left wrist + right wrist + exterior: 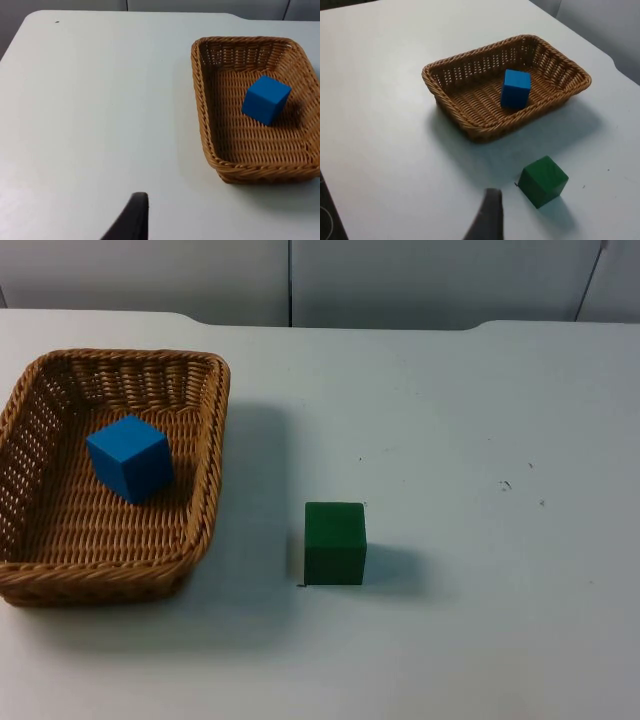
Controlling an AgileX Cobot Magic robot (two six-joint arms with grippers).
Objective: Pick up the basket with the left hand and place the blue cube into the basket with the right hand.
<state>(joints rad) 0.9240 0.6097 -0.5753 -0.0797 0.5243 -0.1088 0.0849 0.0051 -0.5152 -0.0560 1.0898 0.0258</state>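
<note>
A woven wicker basket (120, 357) rests on the white table at the left. The blue cube (130, 458) lies inside it, slightly tilted, on the basket floor. In the left wrist view my left gripper (132, 220) hangs over bare table, well apart from the basket (200, 100) and the blue cube (266, 99). In the right wrist view my right gripper (487, 217) is held back from the basket (451, 107) with the blue cube (515, 88) in it. It holds nothing that I can see.
A green cube (335, 542) stands on the table (480, 440) just right of the basket, also near my right gripper as the green cube (543, 181). The grey partition wall (400, 280) closes off the back.
</note>
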